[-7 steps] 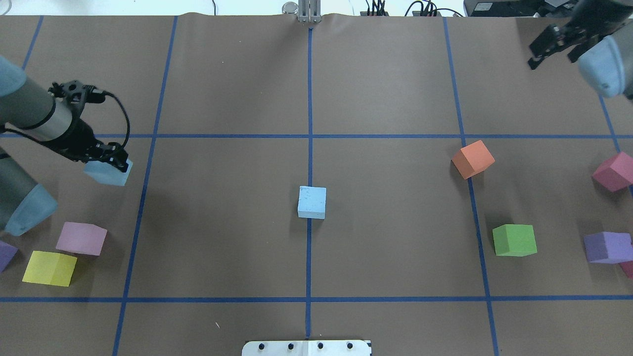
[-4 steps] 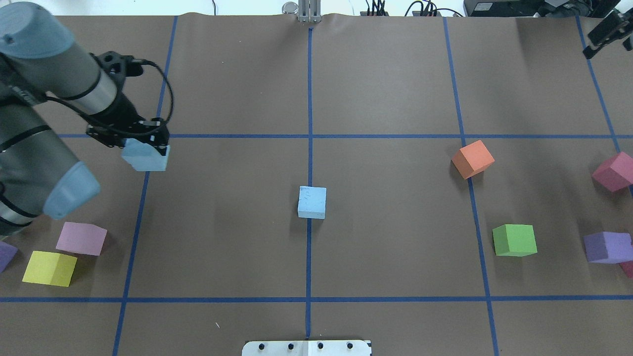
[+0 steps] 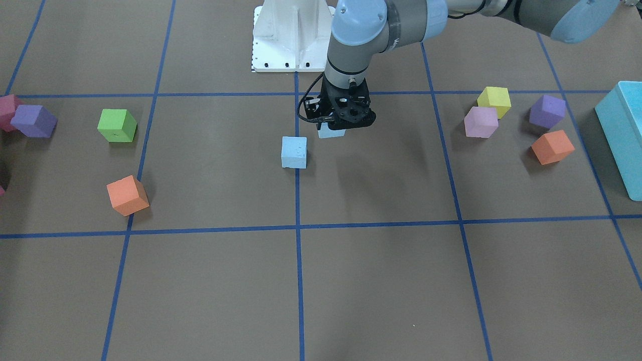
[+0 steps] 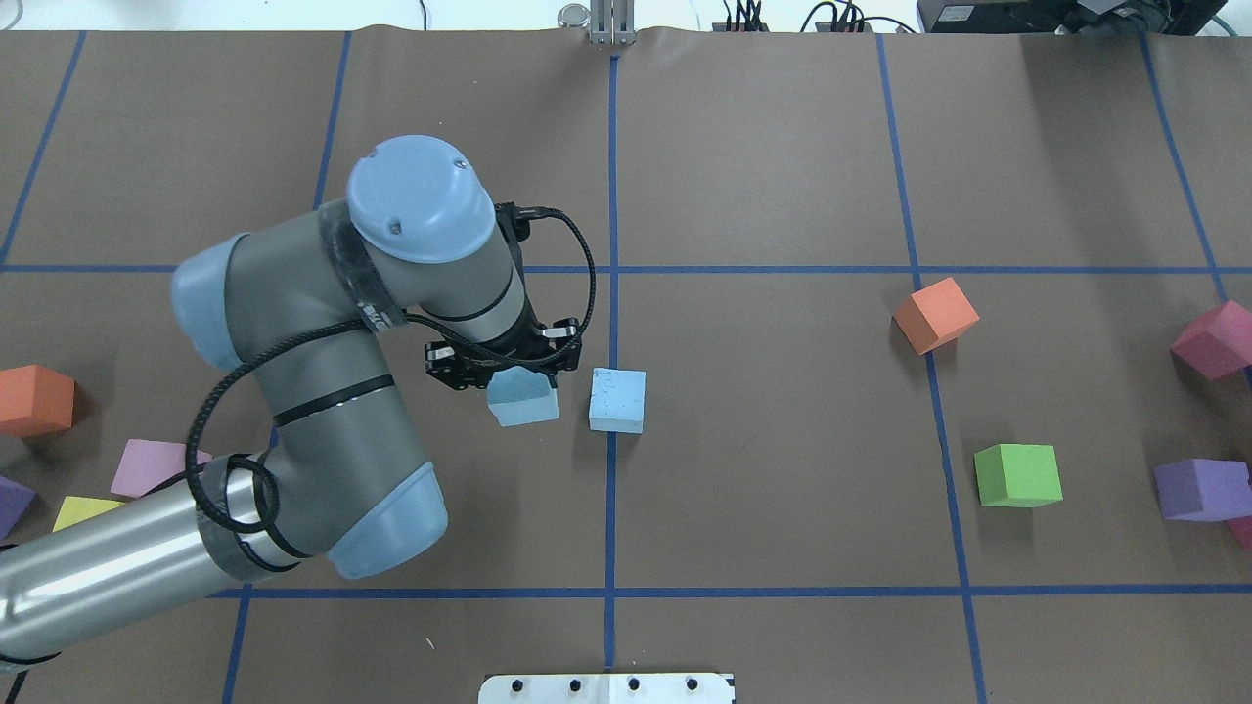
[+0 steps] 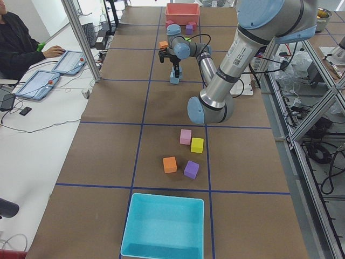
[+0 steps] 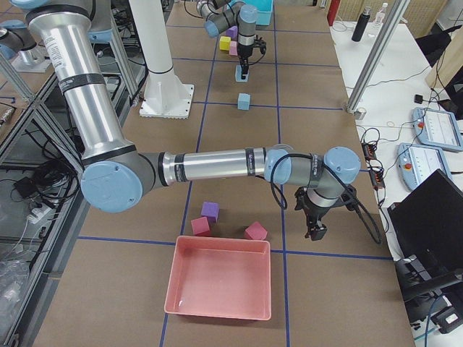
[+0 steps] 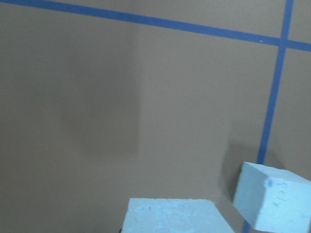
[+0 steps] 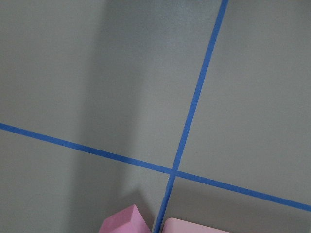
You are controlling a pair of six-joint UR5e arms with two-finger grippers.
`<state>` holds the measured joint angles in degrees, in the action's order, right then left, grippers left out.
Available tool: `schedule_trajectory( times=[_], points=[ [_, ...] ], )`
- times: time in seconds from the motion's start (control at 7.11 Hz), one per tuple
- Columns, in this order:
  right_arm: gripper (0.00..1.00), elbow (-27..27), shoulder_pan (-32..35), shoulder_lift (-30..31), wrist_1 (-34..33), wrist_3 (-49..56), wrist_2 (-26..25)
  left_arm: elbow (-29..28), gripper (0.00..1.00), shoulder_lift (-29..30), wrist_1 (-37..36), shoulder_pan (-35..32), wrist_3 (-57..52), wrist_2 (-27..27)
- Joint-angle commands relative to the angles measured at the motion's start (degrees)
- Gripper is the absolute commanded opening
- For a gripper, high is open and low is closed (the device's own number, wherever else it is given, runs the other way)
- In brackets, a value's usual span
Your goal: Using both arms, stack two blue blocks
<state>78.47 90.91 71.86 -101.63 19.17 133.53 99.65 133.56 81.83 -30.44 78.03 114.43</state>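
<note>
One blue block [image 4: 523, 403] in left fingers [image 4: 562, 359], another [image 4: 617, 401] nearby, right fingers [image 6: 314, 231]: empty.

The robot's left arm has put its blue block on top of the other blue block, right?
No. The left arm holds its blue block in its jaws beside the other blue block, not on top of it. The overhead view shows a gap between them.
</note>
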Motion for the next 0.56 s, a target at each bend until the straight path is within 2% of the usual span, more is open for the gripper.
schedule_trajectory(
  times=[0.0, 0.14, 0.42],
  points=[
    [1.00, -0.7, 0.7, 2.9, 3.9, 0.5, -0.1, -4.4, 0.62, 4.0, 0.6, 2.1, 0.9, -1.7],
    [1.00, -0.8, 0.8, 3.5, 4.6, 0.4, 0.0, -8.2, 0.62, 6.7, 1.1, 2.1, 0.5, -1.8],
    [1.00, -0.8, 0.8, 3.6, 4.7, 0.3, 0.0, -12.0, 0.62, 7.9, 4.3, 2.1, -4.4, -2.4]
  ],
)
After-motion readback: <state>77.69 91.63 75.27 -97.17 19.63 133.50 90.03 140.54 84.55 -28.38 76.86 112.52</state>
